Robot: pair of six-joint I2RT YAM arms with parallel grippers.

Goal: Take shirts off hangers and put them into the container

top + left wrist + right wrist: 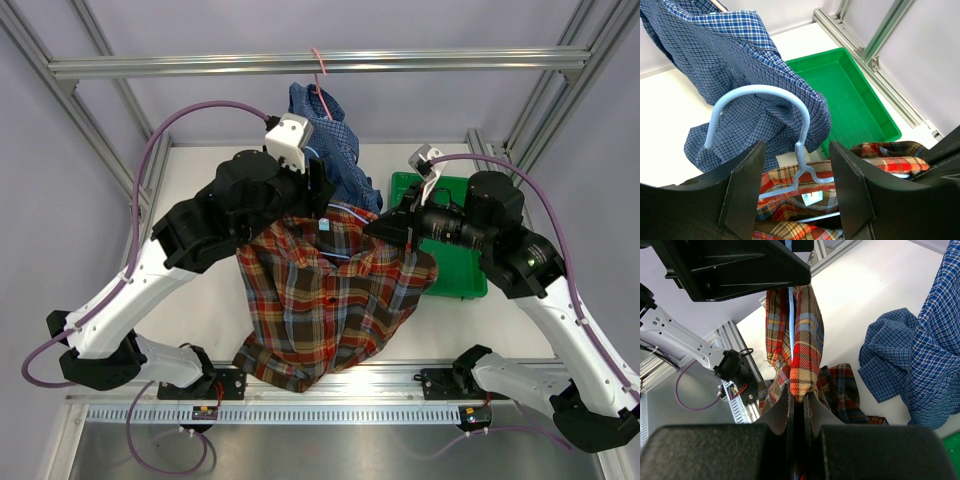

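Plaid shirt (320, 310) is hogging the middle of the worktop (195, 170), getting held up between both arms, with its collar showing between them. Blue shirt (330, 140) is dangling behind it off the pink hanger (320, 65), only the hook showing over the top rail (200, 65). Green tray (460, 280) is sitting on the right, far end getting covered by the right arm. Light blue hanger (799, 152) is poking out of the plaid collar, shoulders buried in cloth. Left arm's fingers (747, 185) are standing wide around its neck, apparently not touching. Right arm's fingers (780, 415) are pinching plaid fabric tight.
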